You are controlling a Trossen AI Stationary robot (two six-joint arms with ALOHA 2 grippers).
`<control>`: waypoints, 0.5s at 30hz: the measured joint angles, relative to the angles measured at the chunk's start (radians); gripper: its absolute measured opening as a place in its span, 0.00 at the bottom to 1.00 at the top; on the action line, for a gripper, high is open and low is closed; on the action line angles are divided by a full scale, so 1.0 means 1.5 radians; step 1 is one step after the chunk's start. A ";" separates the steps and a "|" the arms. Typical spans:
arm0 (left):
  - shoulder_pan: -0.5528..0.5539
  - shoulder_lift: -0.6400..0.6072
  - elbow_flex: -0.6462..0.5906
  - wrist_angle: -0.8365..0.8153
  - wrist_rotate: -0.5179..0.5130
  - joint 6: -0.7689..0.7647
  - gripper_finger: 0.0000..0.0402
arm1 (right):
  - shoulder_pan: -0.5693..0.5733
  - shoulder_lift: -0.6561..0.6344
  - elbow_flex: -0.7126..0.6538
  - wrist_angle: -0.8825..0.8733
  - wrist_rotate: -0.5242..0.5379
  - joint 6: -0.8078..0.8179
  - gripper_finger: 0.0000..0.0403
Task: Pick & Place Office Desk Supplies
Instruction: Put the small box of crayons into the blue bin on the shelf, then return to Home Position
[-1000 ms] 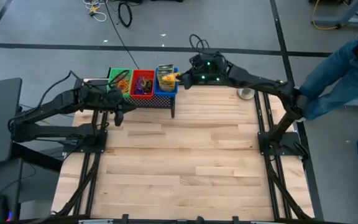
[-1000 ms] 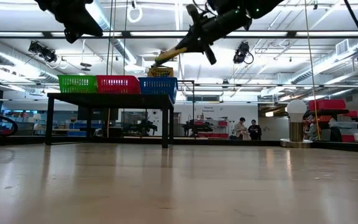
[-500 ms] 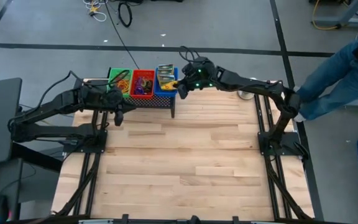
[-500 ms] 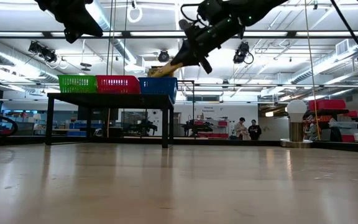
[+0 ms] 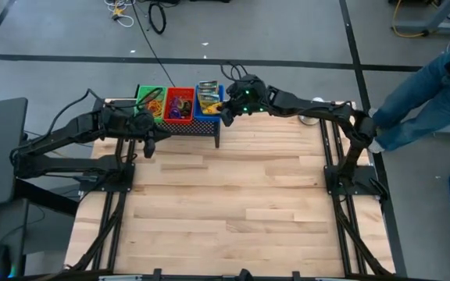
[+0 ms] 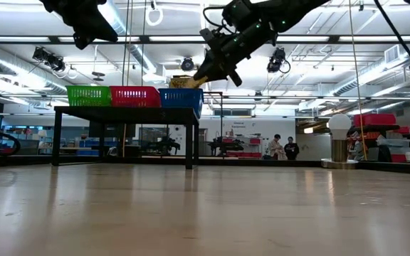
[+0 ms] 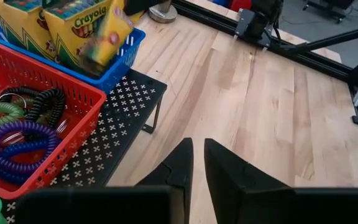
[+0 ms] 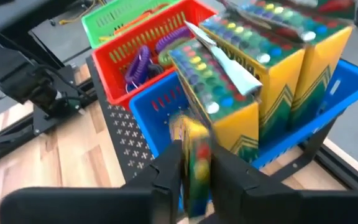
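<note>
My right gripper (image 5: 226,108) hangs at the right end of the blue basket (image 5: 208,112), shut on a small yellow-green crayon box (image 8: 194,158). That box also shows blurred in the left wrist view (image 7: 107,37), slanting over the basket's rim. Three larger crayon boxes (image 8: 229,93) stand upright in the blue basket. The red basket (image 5: 180,104) holds coiled bands (image 7: 23,137). Beside it is a green basket (image 5: 150,101). All three sit on the black mesh rack (image 7: 117,124). My left gripper (image 7: 197,165) waits shut and empty near the rack's left end. My right gripper has the small crayon box between its two fingers (image 8: 169,168), one on each of two opposite sides. It holds the upper end (image 7: 124,17). The fingers come from the table's right, slanting down. The box tilts, its lower end (image 7: 92,55) over the blue basket's rim.
A white ball on a round base (image 6: 339,122) stands at the table's far right corner. A person in jeans (image 5: 428,86) stands beyond the right edge. Bare wooden table (image 5: 233,203) stretches from the rack to the near edge.
My right gripper has come down, rolling a little. It has brought the small crayon box from above the blue basket down to its rim. The left arm has kept still.
</note>
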 joint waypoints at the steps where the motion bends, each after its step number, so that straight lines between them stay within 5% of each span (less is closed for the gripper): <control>1: 0.000 0.000 0.000 0.000 0.000 0.000 0.11 | 0.000 0.001 0.000 -0.003 0.002 0.000 0.18; 9: 0.000 0.000 0.000 0.000 0.000 0.014 0.11 | 0.004 0.001 0.000 -0.006 0.027 0.008 0.41; 15: 0.000 0.000 0.000 0.000 -0.024 0.013 0.11 | 0.004 -0.029 0.000 -0.021 0.030 0.025 0.47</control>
